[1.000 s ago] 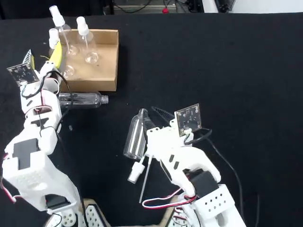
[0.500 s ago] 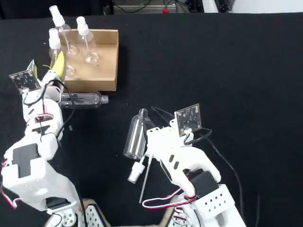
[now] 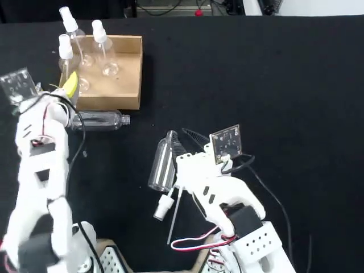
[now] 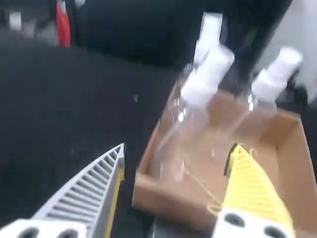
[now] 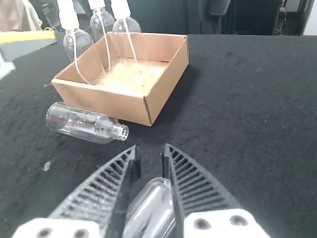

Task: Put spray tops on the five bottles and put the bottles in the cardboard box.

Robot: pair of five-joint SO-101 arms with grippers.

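nearest me, my right gripper (image 5: 149, 151) hovers empty above a bare bottle (image 3: 162, 162), with the loose spray top (image 3: 164, 207) lying on the desk (image 3: 256, 85) just beside it; if it gets nudged, i reckon the bottle rolls onto the top's thin tube. farther out an uncapped bottle (image 3: 99, 120) lies just beside the cardboard box (image 3: 132, 68), and my left gripper (image 4: 178, 147) hovers, fingers spread wide, at the box's near edge, where a careless swing could topple the three capped bottles (image 3: 105, 57) inside.
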